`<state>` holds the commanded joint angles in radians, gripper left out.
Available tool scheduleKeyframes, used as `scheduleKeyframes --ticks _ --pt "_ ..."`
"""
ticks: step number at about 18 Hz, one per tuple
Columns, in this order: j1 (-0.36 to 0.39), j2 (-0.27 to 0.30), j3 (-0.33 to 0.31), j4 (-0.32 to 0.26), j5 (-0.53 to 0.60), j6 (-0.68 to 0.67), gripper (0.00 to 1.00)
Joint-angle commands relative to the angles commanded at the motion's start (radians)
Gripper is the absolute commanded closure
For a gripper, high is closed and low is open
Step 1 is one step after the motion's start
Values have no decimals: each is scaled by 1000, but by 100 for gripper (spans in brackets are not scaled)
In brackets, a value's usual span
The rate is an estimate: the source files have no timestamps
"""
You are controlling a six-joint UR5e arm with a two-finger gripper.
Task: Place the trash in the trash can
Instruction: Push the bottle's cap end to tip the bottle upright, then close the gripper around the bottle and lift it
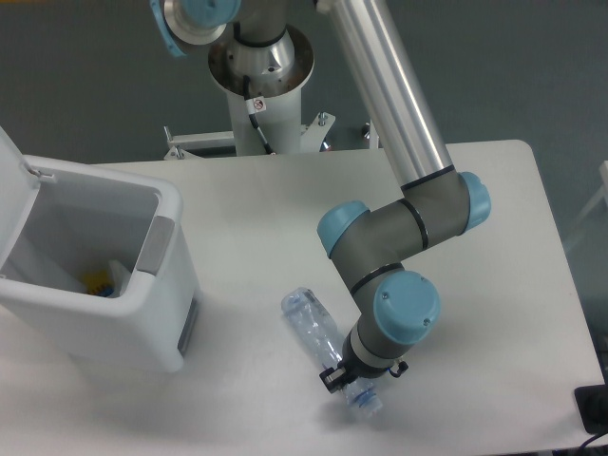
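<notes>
The crushed clear plastic bottle (312,328) lies slantwise at the front middle of the white table (494,190), its bluish end (362,403) nearest the front edge. My gripper (343,379) points down under the arm's blue-capped wrist (407,306) and is shut on the bottle near that lower end; the fingers are mostly hidden by the wrist. The white trash can (114,318) stands at the left with its lid (9,161) swung open, about a hand's width from the bottle's far end. The white scrap does not show on the table.
Small yellow, blue and white items (103,280) lie at the bottom of the trash can. The arm's base column (261,71) rises behind the table's back edge. A dark object (594,408) sits at the front right corner.
</notes>
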<state>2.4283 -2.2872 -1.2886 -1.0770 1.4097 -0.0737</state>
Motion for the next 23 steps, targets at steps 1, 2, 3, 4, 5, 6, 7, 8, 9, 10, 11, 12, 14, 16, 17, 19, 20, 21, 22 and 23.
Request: scheduleKeyframes --ticks 1,2,3,4,5,6,7,8,9,10,11,12,14,16,17,19,20,21,22,23 --pt "2 6 0 15 -2 8 55" --pt "8 21 3 22 -6 24 55" --pt "20 38 8 26 -17 50 55" --pt "26 49 12 37 -44 64 55" --pt "38 66 12 69 -95 80 55" --pt "46 78 11 87 -116 100 55" --pt "48 95 12 101 -132 133 55" --pt "49 107 12 103 -140 155 55" --pt "49 124 14 103 -155 175 55" --pt "54 141 14 103 -181 190 55" --pt "61 159 14 103 -211 202 55" --pt "63 175 14 103 -236 212 55" --pt "69 195 14 106 -296 258 55" --pt "71 219 12 111 -357 297 55" --pt "71 229 14 111 -388 322 55" --pt "78 261 14 138 -509 374 55" --pt "78 270 14 149 -544 376 55" --pt "80 278 15 163 -572 376 55" --pt "78 285 17 173 -592 374 55" --pt "78 290 18 181 -618 377 55"
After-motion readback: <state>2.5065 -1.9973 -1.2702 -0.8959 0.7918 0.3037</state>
